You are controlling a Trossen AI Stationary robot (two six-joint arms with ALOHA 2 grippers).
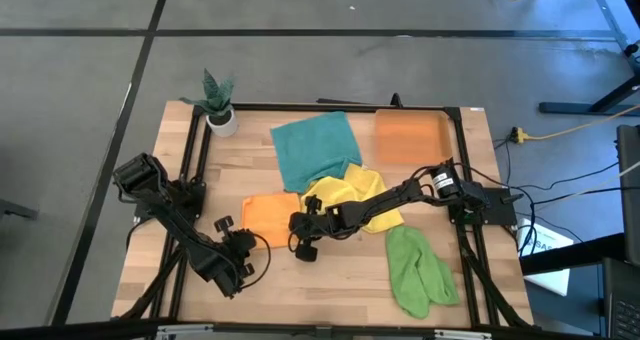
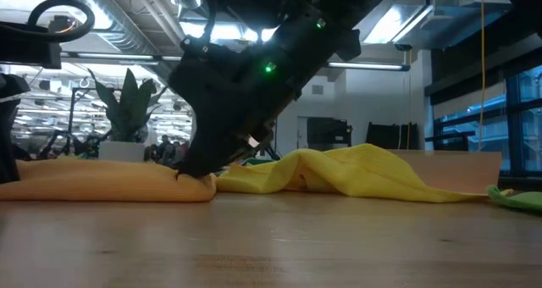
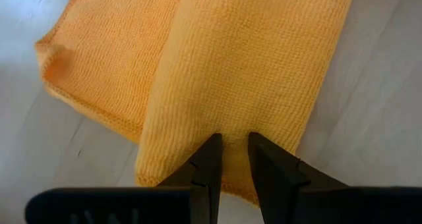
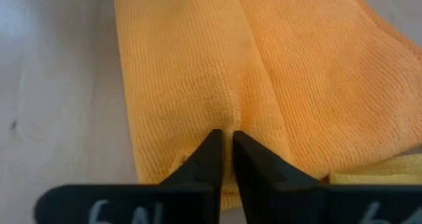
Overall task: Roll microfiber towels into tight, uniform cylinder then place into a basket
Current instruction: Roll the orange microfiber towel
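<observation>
Pale wood planks form the table (image 1: 330, 280), framed by black rails and standing on a grey floor crossed by dark seams. From above, four towels lie on it: a teal towel (image 1: 315, 150) at the far middle, a yellow towel (image 1: 350, 192) heaped just nearer, an orange towel (image 1: 268, 215) to its left, and a green towel (image 1: 415, 270) at the near right. One translucent orange basket (image 1: 410, 137) sits at the far right, apart from the orange towel, and one potted plant (image 1: 218, 105) stands at the far left corner. Two arms meet at the orange towel: the left gripper (image 1: 237, 246) at its near left edge, the right gripper (image 1: 303, 232) at its near right edge.

At table level, a dark arm presses down on the orange cloth, the yellow one humped beside it, with ceiling lights, ducts and tall windows behind.

Past the left wrist, the two dark fingers (image 3: 208, 161) pinch a fold of orange cloth, a narrow gap showing between them.

Past the right wrist, the fingers (image 4: 210, 155) pinch an orange fold, nearly together.
</observation>
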